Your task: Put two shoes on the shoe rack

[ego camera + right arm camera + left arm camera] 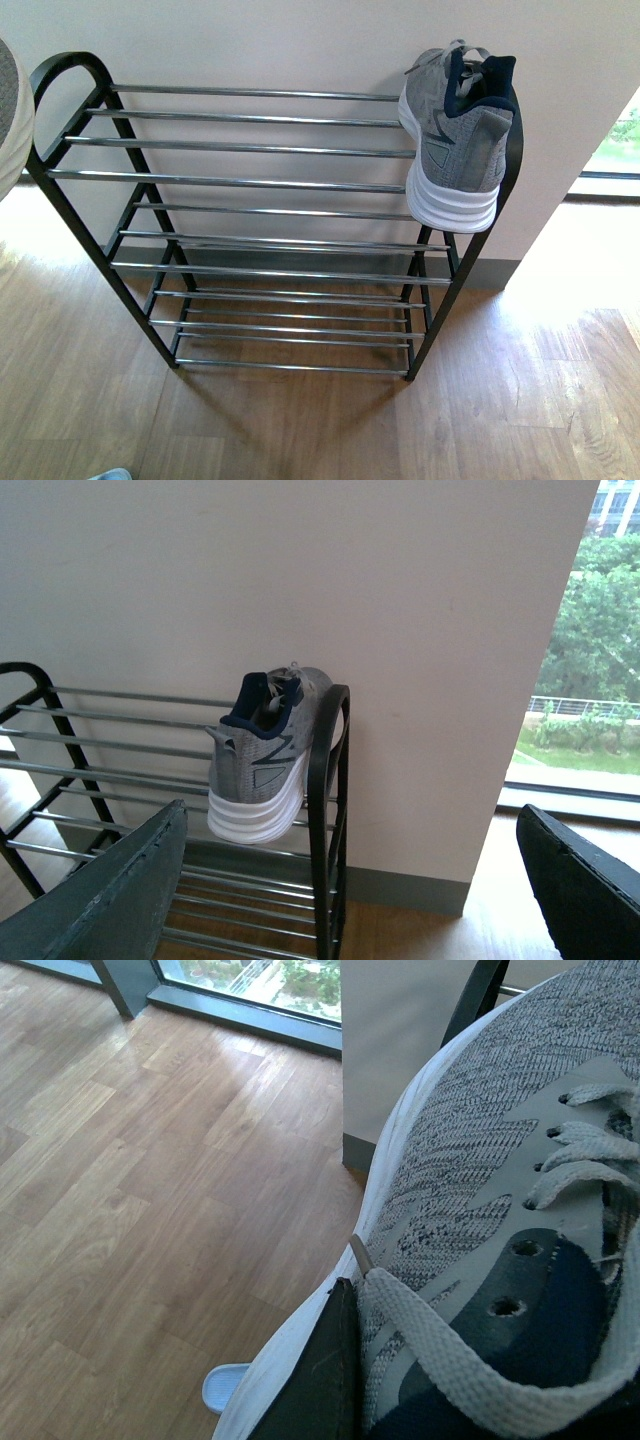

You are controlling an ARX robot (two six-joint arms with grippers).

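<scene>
Grips one sneaker (470, 1210) with left fingers (320, 1380); only one finger shows, shoe mostly cropped. Holds right fingers (110, 900) wide apart, empty. Ahead of them, on rack (322, 820) top tier: other sneaker (262, 755), heel overhanging.

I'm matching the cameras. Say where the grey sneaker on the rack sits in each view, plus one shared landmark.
Front view: the racked sneaker sits on the shoe rack's top tier, at its right end, heel toward the camera.
Left wrist view: not in it; the close-up shoe is the other sneaker.
Right wrist view: on the top tier, beside the rack's black end frame.
Shared landmark: the corner of the grey skirting.
</scene>
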